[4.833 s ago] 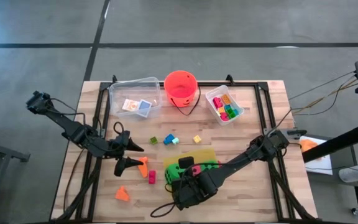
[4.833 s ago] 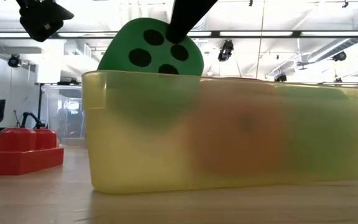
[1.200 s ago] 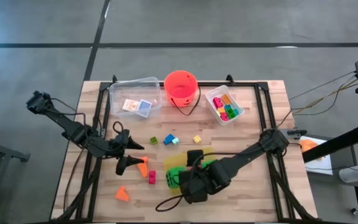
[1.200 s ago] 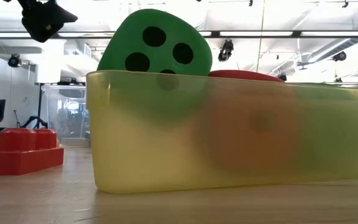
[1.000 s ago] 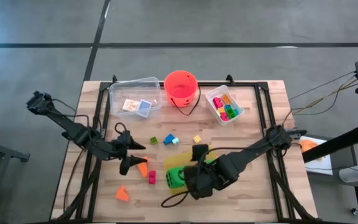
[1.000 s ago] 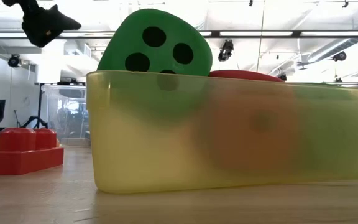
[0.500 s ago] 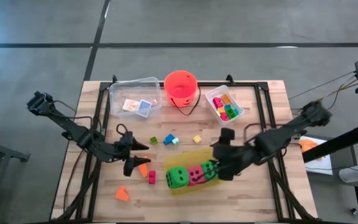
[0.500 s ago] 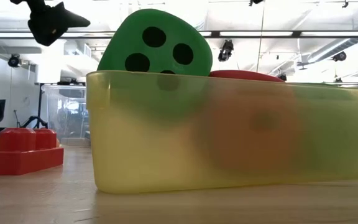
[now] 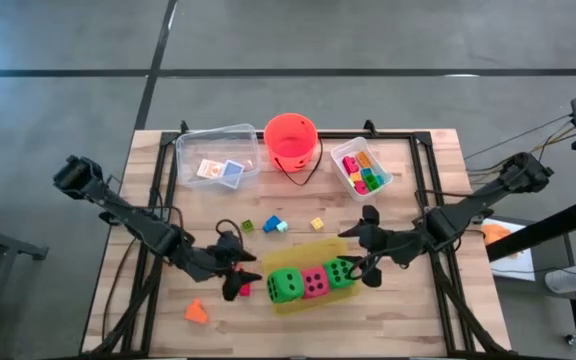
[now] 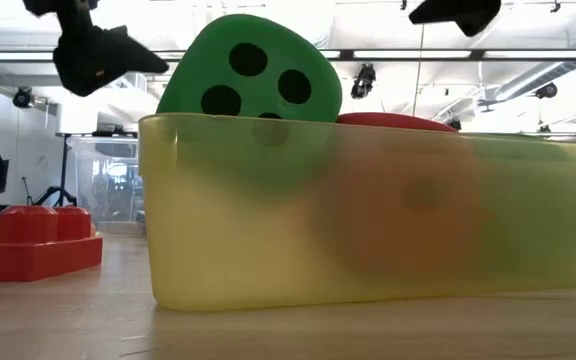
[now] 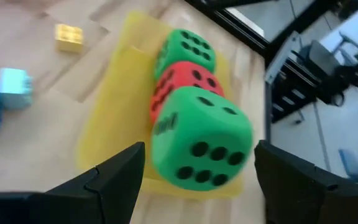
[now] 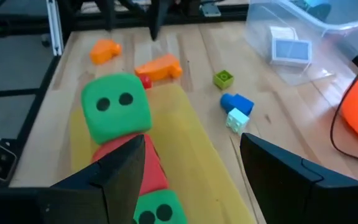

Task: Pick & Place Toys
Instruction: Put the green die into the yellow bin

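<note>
Three foam dice lie in a row in the flat yellow tray (image 9: 308, 300) near the table's front: a green die (image 9: 286, 286), a pink die (image 9: 314, 281) and a second green die (image 9: 340, 272). My left gripper (image 9: 240, 273) stands open just off the tray's left end, facing the left green die (image 11: 201, 140) without touching it. My right gripper (image 9: 366, 252) is open at the tray's right end, above the table, looking along the dice (image 12: 115, 112). Small bricks lie loose on the wood: green (image 9: 248, 226), blue and cyan (image 9: 273, 224), yellow (image 9: 317, 224).
At the far edge stand a clear bin with two cards (image 9: 218, 155), the orange-red bucket (image 9: 291, 140) and a small clear bin of bricks (image 9: 361, 168). An orange shape (image 9: 196, 312) lies front left, and a red brick (image 10: 33, 240) sits left of the tray.
My right gripper has drawn back from over the tray toward the table's right edge and risen, uncovering the three dice. My left gripper has moved toward the tray's left end, rightward and nearer the front edge. The dice and tray have stayed put.
</note>
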